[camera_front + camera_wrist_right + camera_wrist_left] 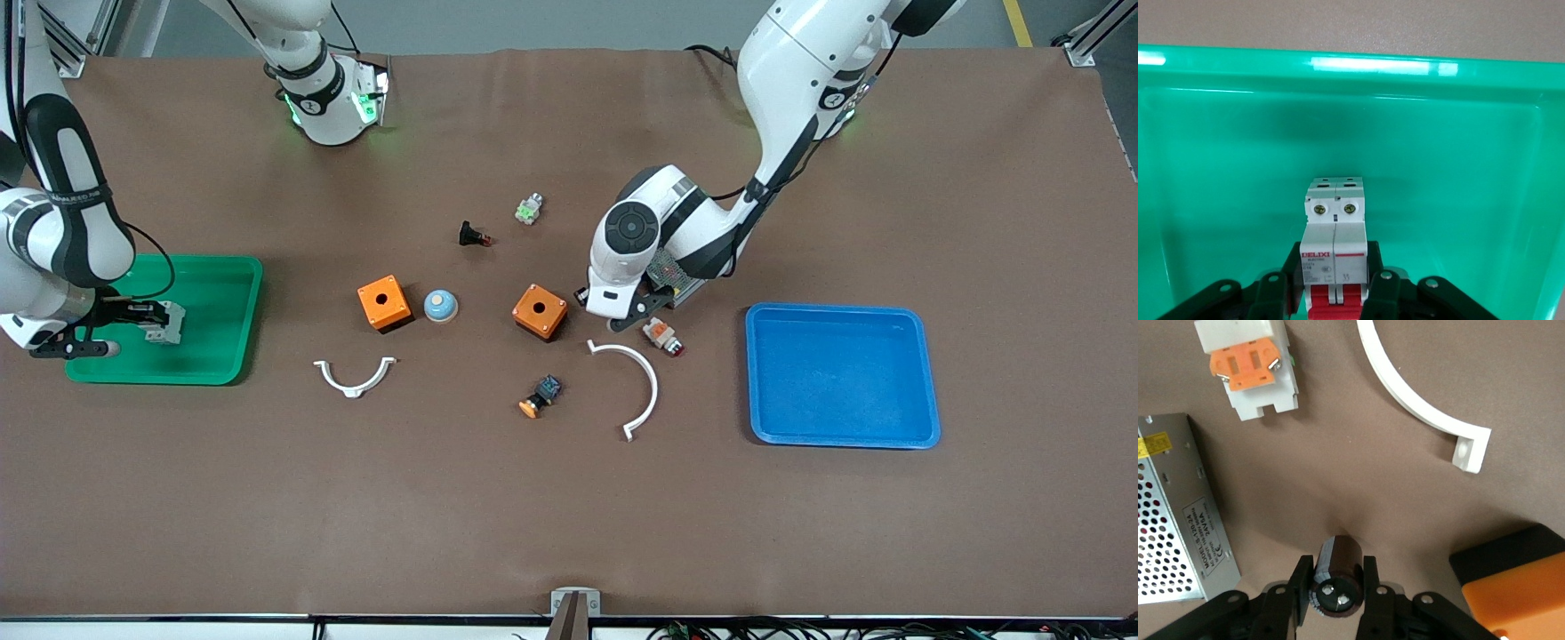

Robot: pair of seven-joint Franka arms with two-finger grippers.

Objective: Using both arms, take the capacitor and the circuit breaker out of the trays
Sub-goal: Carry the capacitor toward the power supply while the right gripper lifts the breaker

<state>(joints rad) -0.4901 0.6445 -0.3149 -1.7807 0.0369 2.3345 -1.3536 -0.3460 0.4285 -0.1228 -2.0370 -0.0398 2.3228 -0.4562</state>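
The capacitor (1337,577) sits low over the desk (569,498) beside an orange box (540,311), squeezed in the left gripper (1336,588) jaws. The breaker (1336,243) is over the green tray (1218,167), pinched by the right gripper (1335,293) jaws.

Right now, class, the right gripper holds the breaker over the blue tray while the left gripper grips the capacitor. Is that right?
One thing is wrong: the tray. The right gripper holds the breaker over the green tray, as the right wrist view shows. The left gripper does grip the capacitor.
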